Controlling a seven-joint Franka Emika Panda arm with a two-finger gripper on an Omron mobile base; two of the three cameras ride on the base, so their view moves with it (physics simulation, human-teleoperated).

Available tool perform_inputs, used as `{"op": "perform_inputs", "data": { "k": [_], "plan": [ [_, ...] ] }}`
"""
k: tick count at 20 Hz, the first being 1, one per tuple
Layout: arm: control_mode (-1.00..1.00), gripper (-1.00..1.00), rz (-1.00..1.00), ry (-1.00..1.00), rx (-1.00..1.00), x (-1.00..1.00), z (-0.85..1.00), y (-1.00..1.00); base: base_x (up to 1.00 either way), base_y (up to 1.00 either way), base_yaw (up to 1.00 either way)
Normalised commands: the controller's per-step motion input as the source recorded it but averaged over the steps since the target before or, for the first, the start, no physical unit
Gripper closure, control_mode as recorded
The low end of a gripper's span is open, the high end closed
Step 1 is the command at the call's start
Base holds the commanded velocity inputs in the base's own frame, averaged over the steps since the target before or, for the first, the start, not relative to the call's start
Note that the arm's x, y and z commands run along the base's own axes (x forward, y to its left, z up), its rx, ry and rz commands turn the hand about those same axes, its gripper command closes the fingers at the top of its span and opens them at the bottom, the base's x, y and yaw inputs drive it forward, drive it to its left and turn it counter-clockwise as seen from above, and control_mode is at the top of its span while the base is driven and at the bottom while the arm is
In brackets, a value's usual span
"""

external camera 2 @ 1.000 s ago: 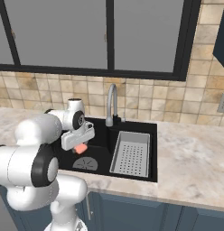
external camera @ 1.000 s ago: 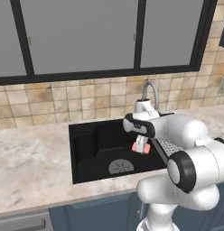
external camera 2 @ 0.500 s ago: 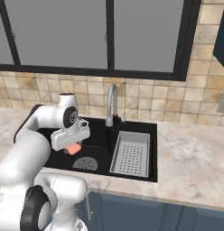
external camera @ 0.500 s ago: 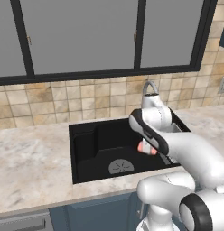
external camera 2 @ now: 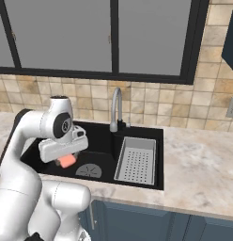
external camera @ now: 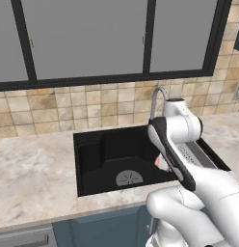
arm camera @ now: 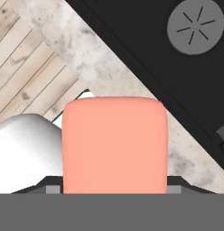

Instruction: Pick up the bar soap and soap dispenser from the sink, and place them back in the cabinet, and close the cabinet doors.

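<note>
The tool (external camera 2: 66, 160) is closed on the bar soap (external camera 2: 67, 161) and holds it in the air in front of the basin (external camera 2: 137, 132), over the front edge of the surface (external camera 2: 203, 164). In the hand view the bar soap (arm camera: 114, 146) is a wide salmon block between the two fingers, and past it lie the marbled front rim of the surface (arm camera: 86, 67) and the round grey drain (arm camera: 195, 27) at the bottom of the black basin. In the left base view a small piece of the bar soap (external camera: 162, 165) shows from behind the white arm, against the right part of the sink (external camera: 92, 154). The drain (external camera 2: 89, 171) lies on the basin floor well behind and below the held soap. A grey perforated tray (external camera 2: 136, 160) sits in the right part of the sink, and the curved silver faucet (external camera 2: 116, 110) stands at the back edge, in front of the tiled wall.
</note>
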Motion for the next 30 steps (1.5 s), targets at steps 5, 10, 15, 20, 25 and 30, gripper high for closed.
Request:
{"op": "perform_inputs", "data": {
  "k": [5, 10, 15, 20, 25, 30],
  "plan": [
    [-1.00, 1.00, -0.14, 0.00, 0.00, -0.46, 0.42, 0.00, 0.00, 0.00, 0.00],
    [-1.00, 1.00, -0.19, 0.00, 0.00, -0.12, 0.49, 0.00, 0.00, 0.00, 0.00],
    [-1.00, 1.00, -0.21, 0.00, 0.00, -0.06, 0.51, 0.00, 0.00, 0.00, 0.00],
    [-1.00, 1.00, -0.20, 0.00, 0.00, -0.29, 0.38, 0.00, 0.00, 0.00, 0.00],
    [-1.00, 1.00, -0.20, 0.00, 0.00, -0.33, 0.30, 0.00, 0.00, 0.00, 0.00],
    [-1.00, 1.00, -0.15, 0.00, 0.00, -0.27, 0.19, -0.01, 0.00, 0.00, 0.00]
  ]
}}
